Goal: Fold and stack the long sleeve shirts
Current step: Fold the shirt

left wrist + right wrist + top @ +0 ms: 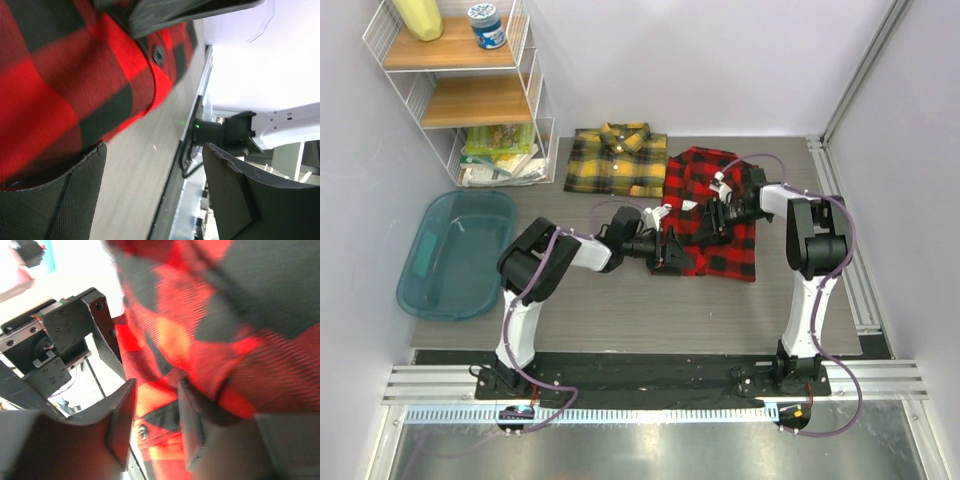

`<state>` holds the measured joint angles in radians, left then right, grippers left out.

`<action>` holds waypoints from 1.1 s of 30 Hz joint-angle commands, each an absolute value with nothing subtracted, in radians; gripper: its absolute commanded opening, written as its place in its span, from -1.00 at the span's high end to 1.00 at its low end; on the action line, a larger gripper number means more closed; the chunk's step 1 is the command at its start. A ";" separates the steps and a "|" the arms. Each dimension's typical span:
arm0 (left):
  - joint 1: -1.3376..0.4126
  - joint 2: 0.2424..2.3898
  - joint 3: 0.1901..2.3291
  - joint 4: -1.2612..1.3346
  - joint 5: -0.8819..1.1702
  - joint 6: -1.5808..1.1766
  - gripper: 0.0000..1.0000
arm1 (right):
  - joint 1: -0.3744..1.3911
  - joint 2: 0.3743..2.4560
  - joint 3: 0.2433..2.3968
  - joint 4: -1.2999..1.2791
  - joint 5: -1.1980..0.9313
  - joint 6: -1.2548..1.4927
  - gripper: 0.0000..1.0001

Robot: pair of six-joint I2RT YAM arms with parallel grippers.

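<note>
- The red-and-black shirt (pixel 725 235) lies at 3 o'clock on the tabletop (pixel 620 310), with the folded yellow-and-black shirt (pixel 617 160) just beside it at 10 o'clock.
- The left gripper (pixel 152 150) gapes wide at the hem, holding nothing.
- The right gripper (pixel 157 385) is about half open amid cloth, and I cannot tell whether it has a hold.
- Soft, napped flannel slips, so pinch both layers squarely and lift evenly.

No readable text anywhere; jar label (pixel 487 27), shelf booklets (pixel 500 150) print too small to read.

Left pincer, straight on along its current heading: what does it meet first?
Probably the red-and-black shirt; the left pincer sits at its edge, pointing across it. Depth unclear.
</note>
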<state>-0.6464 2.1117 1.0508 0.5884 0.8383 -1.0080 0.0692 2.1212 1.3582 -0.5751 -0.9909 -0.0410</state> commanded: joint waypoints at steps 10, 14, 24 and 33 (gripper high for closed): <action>-0.646 1.991 1.210 0.326 0.804 -0.897 -0.46 | 0.021 1.707 1.090 -0.828 -1.028 -0.161 0.14; -0.644 2.090 1.287 0.235 0.773 -0.845 -0.39 | 0.020 1.787 1.029 -0.824 -1.031 -0.192 0.25; -0.575 2.195 1.232 0.095 0.718 -0.839 -0.32 | -0.112 2.094 1.066 -0.857 -0.965 -0.201 0.32; -0.577 2.042 1.310 0.089 0.859 -0.688 -0.38 | -0.110 1.959 1.299 -1.244 -1.051 -0.508 0.29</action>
<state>-0.5812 2.1227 1.2522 0.1688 0.8230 -0.8101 -0.1013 2.0521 1.1393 -1.0779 -1.0409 -0.3752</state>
